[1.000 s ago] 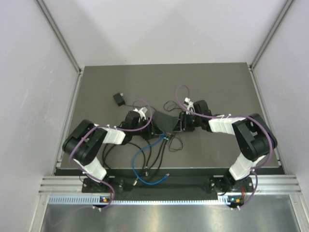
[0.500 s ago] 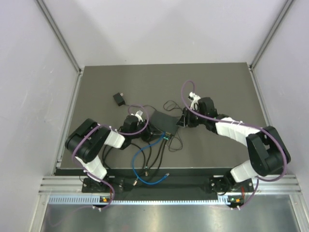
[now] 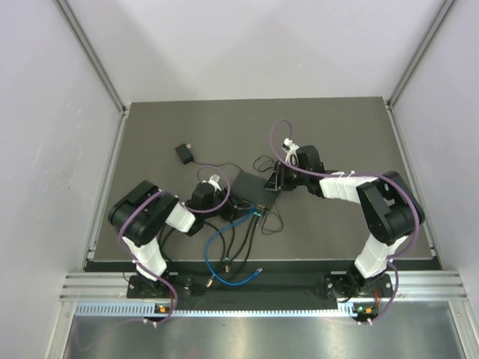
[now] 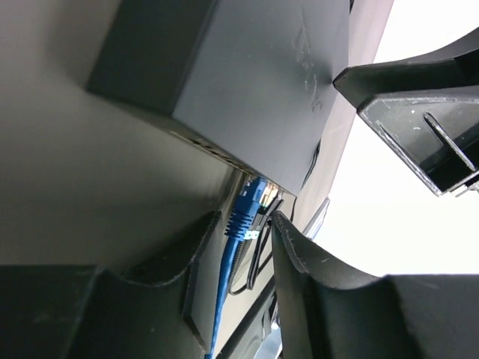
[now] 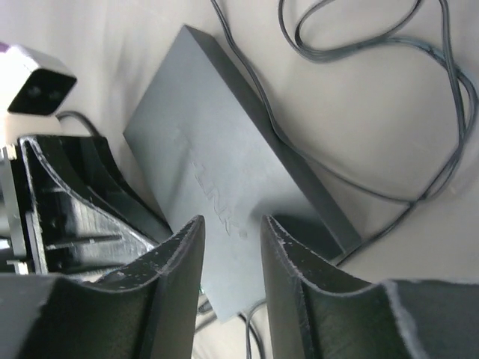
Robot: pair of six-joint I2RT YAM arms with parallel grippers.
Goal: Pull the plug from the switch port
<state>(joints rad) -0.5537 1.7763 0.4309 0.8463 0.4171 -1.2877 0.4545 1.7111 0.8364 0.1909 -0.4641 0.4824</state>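
The flat black switch box [image 3: 249, 187] lies mid-table. A blue plug [image 4: 250, 207] sits in a port [image 4: 257, 182] on the box's near edge, with black plugs [image 4: 271, 200] beside it. My left gripper [image 4: 244, 221] is open at the box's near left [image 3: 228, 200]. The blue cable [image 4: 224, 299] runs between its fingers without being pinched. My right gripper [image 5: 230, 223] is open over the box top [image 5: 217, 179], at its far right side [image 3: 271, 179].
A small black adapter block [image 3: 183, 152] lies at the far left. Thin black cable loops [image 5: 389, 97] lie right of the box. The blue cable [image 3: 217, 241] and black cables [image 3: 243, 243] trail toward the near table edge.
My right gripper has moved left, closer onto the box's far right side. My left gripper has stayed at the box's near left by the plugs.
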